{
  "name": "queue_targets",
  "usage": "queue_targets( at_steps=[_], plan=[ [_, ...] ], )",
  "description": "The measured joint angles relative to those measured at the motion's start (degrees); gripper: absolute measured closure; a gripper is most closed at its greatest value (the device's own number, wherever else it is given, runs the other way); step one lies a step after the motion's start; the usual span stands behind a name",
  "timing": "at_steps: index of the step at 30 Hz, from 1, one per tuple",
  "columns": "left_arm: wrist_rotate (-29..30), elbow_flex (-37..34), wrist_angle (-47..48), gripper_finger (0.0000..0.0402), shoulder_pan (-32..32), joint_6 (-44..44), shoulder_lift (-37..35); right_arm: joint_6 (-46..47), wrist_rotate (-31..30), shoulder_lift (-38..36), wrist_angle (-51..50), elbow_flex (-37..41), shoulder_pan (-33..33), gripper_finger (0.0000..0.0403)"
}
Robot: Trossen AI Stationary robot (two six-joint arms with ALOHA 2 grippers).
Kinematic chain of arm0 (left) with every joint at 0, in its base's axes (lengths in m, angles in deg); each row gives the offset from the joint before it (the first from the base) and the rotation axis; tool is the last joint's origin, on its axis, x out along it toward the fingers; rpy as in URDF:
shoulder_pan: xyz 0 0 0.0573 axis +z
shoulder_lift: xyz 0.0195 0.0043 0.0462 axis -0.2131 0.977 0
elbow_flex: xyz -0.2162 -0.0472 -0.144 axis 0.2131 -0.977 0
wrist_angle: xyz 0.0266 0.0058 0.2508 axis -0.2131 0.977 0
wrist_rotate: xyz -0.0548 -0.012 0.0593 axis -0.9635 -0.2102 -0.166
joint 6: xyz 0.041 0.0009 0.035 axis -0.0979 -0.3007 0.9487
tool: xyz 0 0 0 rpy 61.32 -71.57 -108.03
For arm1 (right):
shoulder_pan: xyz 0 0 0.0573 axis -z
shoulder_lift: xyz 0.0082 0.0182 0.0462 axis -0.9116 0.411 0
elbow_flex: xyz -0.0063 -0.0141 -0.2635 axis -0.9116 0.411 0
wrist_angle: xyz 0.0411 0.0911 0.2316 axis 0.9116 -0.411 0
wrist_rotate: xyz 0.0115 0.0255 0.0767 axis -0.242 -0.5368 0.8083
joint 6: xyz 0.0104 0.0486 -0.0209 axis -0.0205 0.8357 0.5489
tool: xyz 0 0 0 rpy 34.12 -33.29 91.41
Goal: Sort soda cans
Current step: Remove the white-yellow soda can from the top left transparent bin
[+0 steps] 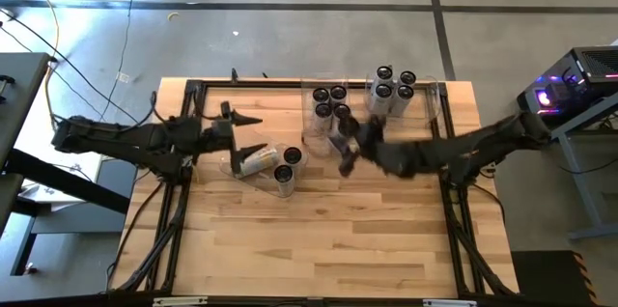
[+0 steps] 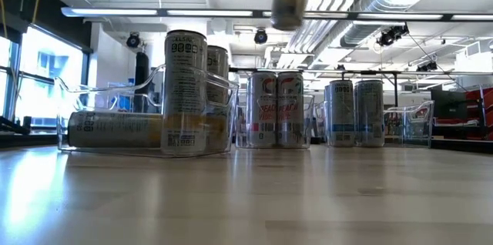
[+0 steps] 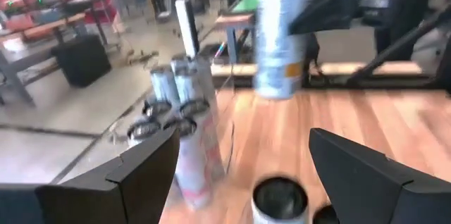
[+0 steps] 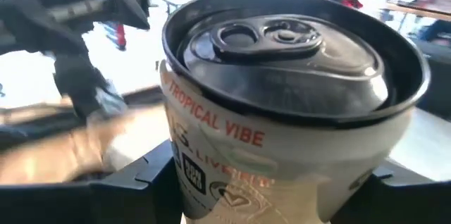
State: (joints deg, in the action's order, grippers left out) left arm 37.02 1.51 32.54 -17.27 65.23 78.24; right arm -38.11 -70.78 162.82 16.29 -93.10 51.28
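Observation:
My right gripper [image 1: 346, 145] is shut on a silver soda can [image 4: 282, 111] and holds it high above the table's middle [image 2: 286, 2]. My left gripper [image 1: 249, 131] hovers open at the left, above a clear bin [image 1: 232, 165]. That bin holds one can lying on its side [image 1: 259, 160] and two upright cans [image 1: 284, 177]. In the left wrist view, the open fingers [image 3: 141, 175] frame the held can [image 3: 282, 34] farther off. Several more cans stand upright in two clear bins at the far side [image 1: 328, 104] [image 1: 394, 87]. My right gripper pinches the can's side wall [image 4: 176, 160] between its two fingers, a little below the top rim. The fingers [image 4: 144, 178] come roughly level from the table's right. The can stands nearly upright, top up, lifted clear of the table.
The table's near half [image 1: 319, 239] is bare wood. A black frame rail [image 1: 251, 83] runs along the far edge. Cables and equipment lie on the floor beyond the table.

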Motion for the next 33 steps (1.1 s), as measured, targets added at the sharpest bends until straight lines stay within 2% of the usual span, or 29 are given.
queue_targets(
  at_steps=[2,4,9,13,19,22,25,28,33],
  plan=[
    [4.27,-2.55,-1.41,0.0092,-2.49,-1.05,0.39,4.41,-8.33,0.26,-0.58,3.32,-5.07,0.0167],
    [8.95,-6.09,-4.31,0.0092,-5.04,-2.84,0.6,10.23,-12.9,0.83,0.45,6.31,-9.02,0.0167],
    [13.08,-13.81,-13.45,0.0092,-11.09,-7.24,0.59,21.04,-16.18,5.3,3.6,11.21,-16.0,0.0167],
    [19.16,-18.52,-17.71,0.0092,-15.83,-10.93,0.54,26.35,-16.85,11.93,5.37,11.26,-18.05,0.0167],
    [27.36,-21.62,-21.09,0.0092,-22.14,-11.27,0.52,25.92,-15.98,19.99,6.39,7.34,-17.27,0.0167],
    [27.77,-21.67,-21.09,0.0092,-24.55,-12.24,0.81,26.68,-15.48,23.39,6.83,5.38,-16.64,0.0167],
    [30.57,-21.65,-21.13,0.0092,-26.74,-14.16,1.68,26.54,-14.18,26.26,6.9,2.88,-16.28,0.0167],
    [33.35,-21.64,-21.18,0.0092,-28.25,-15.37,2.42,26.8,-11.69,28.52,7.24,0.88,-15.77,0.0167],
    [33.86,-21.64,-20.97,0.0092,-29.44,-19.2,2.92,29.1,-7.11,31.35,7.59,-0.99,-14.4,0.0167]
  ],
)
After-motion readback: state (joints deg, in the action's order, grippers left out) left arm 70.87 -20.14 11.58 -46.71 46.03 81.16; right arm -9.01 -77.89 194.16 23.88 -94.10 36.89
